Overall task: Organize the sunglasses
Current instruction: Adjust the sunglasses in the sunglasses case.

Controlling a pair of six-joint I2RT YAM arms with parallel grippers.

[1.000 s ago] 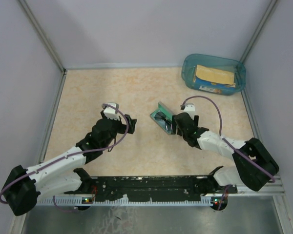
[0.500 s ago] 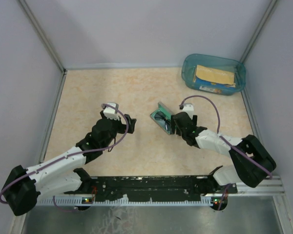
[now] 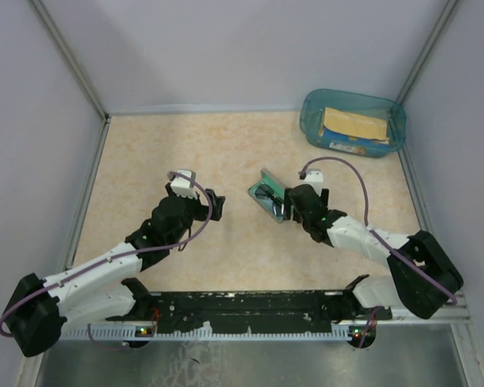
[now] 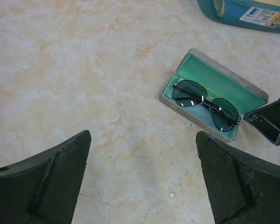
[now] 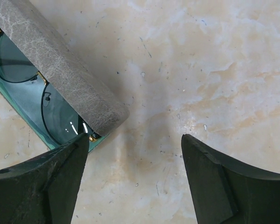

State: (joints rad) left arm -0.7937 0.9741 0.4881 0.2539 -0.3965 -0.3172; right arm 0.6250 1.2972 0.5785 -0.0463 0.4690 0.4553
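A: What's on the table [image 3: 169, 145]?
B: An open grey case [image 4: 221, 81], green inside, lying near the middle.
A: And the far right corner?
B: A teal tub [image 3: 310, 121] with a yellow box [image 3: 353, 125] in it.

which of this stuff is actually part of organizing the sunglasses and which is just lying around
Part of the job:
- sunglasses, folded
- open grey case with green lining, which they lie in

Just lying about:
- teal bin in the far right corner of the table
- yellow box inside that bin
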